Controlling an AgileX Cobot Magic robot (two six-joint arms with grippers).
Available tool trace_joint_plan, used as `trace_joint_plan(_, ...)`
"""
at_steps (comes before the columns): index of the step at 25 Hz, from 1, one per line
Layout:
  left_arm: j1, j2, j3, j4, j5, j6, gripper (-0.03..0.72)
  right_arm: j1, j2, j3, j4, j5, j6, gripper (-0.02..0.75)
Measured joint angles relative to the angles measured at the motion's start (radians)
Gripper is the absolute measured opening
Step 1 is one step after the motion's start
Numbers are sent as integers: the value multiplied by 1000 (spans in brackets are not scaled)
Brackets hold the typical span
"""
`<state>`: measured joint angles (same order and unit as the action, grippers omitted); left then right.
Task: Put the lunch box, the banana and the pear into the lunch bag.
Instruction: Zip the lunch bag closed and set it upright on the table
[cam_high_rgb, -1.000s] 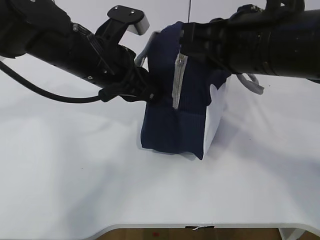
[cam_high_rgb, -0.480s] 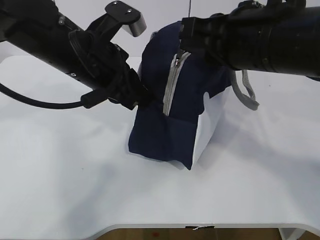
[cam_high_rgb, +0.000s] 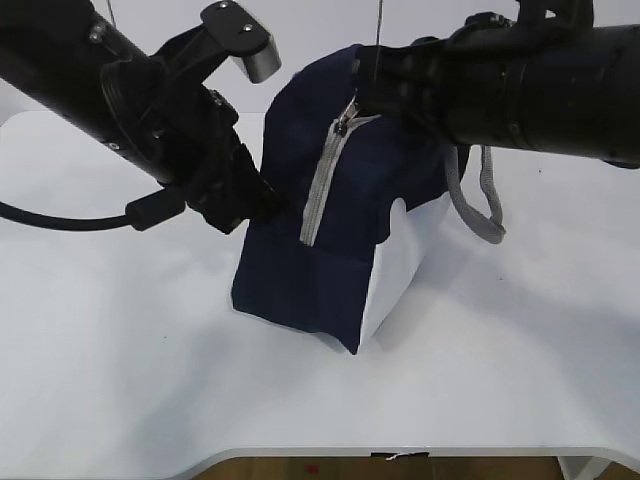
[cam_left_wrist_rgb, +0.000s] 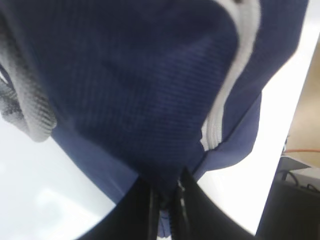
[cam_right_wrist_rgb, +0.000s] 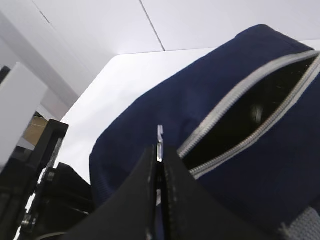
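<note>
Opening the lunch bag (cam_high_rgb: 320, 260), standing tilted on the worktop (cam_high_rgb: 120, 380): left tool (cam_left_wrist_rgb: 167, 200) pinches bag fabric; right tool (cam_right_wrist_rgb: 159, 165) clamps the zipper pull (cam_right_wrist_rgb: 160, 142). Next, likely draw the zipper further.

1 lunch bag (cam_high_rgb: 320, 260) (2 grippers).

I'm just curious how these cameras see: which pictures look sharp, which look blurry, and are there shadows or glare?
Exterior view: evenly lit, sharp, with soft shadows of the arms and the lunch bag on the white table. Left wrist view: bag fabric so close it is blurred; table glares white. Right wrist view: right gripper soft, zipper fairly clear.
</note>
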<state>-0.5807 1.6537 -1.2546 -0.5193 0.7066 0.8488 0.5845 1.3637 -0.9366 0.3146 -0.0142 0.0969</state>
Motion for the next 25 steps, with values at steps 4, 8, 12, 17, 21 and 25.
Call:
trace_joint_plan(4,0,-5,0,28,21,-13,5,-18,10,-2,2,-9,0,6)
trace_joint_plan(8,0,-9,0,35,36,-15,5,-48,18,-2,17,-16,0,6)
trace_joint_plan(12,0,-9,0,63,51,-16,4,-60,18,-19,22,-28,0,6)
trace_joint_plan(17,0,-10,0,85,57,-17,3,-65,18,-53,22,-30,-3,6)
trace_joint_plan(21,0,-10,0,95,61,-18,3,-100,21,-64,22,-28,-12,6)
trace_joint_plan(25,0,-10,0,116,75,-27,3,-132,36,-64,22,-28,-14,6)
